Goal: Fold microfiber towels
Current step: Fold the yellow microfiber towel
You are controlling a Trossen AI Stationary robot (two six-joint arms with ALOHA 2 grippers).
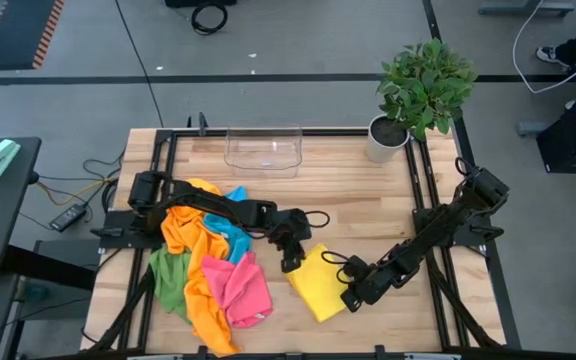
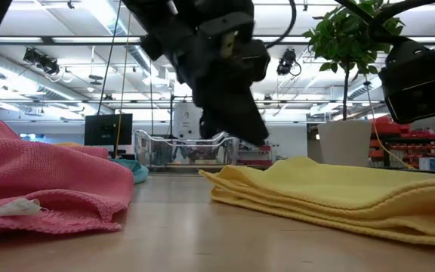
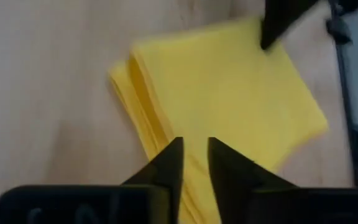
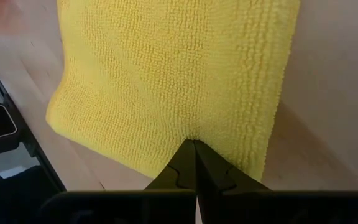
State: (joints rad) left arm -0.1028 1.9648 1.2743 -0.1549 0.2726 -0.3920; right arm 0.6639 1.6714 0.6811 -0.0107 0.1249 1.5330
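Note:
A yellow microfiber towel (image 1: 318, 285), folded into a small layered square, lies flat on the wooden table near its middle front. My left gripper (image 3: 194, 158) hangs a little above the towel's left edge, narrowly open and with nothing between its fingers. In the low view it (image 2: 251, 136) stands clear of the cloth. My right gripper (image 4: 195, 144) is shut, with its tips on the towel's right part. A loose pile of orange (image 1: 203, 290), pink (image 1: 240, 290), green (image 1: 168, 280) and blue (image 1: 230, 238) towels lies at the front left. My right gripper presses its shut fingertips down on the yellow towel's top layer (image 4: 194, 127), close to the edge that faces the table's right front. The fingers slant down from the table's right. The cloth dimples slightly around the tips, and the towel stays flat on the table.
A clear plastic tray (image 1: 263, 150) stands at the far edge. A potted plant (image 1: 418, 90) stands at the far right corner. The pink towel (image 2: 44, 181) bulks up at the left of the low view. Bare wood shows between the yellow towel and the tray.

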